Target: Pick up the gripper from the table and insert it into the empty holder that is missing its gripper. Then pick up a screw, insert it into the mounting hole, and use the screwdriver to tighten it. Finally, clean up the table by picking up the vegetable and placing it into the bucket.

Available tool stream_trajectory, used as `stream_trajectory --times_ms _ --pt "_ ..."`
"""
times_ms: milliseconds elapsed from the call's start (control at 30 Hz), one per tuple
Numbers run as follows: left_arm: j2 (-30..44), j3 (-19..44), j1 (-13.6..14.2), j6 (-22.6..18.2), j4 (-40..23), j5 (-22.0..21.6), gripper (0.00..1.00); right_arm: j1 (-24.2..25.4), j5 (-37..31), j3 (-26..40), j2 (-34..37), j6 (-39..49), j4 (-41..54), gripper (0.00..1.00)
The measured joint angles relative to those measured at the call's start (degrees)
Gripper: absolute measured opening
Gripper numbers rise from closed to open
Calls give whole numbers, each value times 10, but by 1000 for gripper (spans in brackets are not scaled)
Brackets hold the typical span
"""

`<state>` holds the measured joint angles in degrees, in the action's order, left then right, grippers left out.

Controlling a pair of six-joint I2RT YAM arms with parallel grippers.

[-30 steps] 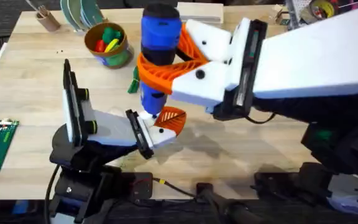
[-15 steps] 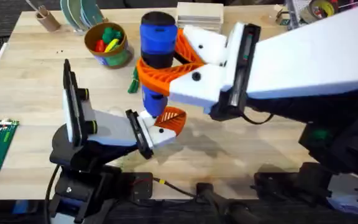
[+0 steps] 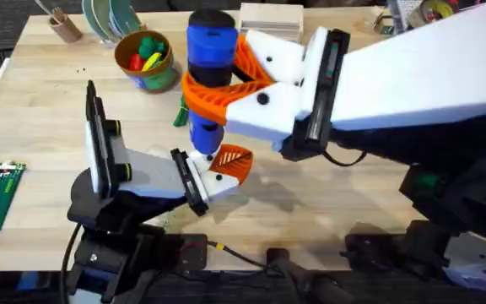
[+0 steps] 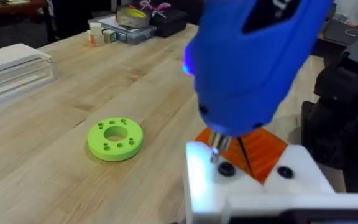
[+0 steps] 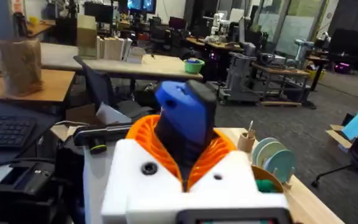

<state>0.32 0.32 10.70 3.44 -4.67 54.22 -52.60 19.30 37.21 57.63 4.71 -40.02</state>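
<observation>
Even, bright overhead light; soft shadows on the bench [image 3: 327, 203]; the close screwdriver [image 4: 253, 62] looks blurred, perhaps defocused.

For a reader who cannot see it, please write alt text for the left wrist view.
A blue screwdriver stands tip-down on a screw in a white holder that carries an orange ribbed tip. Beside it on the wooden table lies a lime-green disc with holes.

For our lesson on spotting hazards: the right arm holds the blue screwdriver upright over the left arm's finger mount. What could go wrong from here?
1. The screwdriver tip sits at a screw on the white holder; if it tilts, the bit could slip out of the screw head.
2. Pressing down could push the left gripper off line, as nothing braces it.
3. The vegetable lies close behind the screwdriver and could get knocked.
</observation>
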Motion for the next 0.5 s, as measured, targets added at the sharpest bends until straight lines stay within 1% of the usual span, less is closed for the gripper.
stream_trajectory --times_ms 500 --pt "0 0 0 0 0 0 16 0 0 0 0 -5 -3 28"
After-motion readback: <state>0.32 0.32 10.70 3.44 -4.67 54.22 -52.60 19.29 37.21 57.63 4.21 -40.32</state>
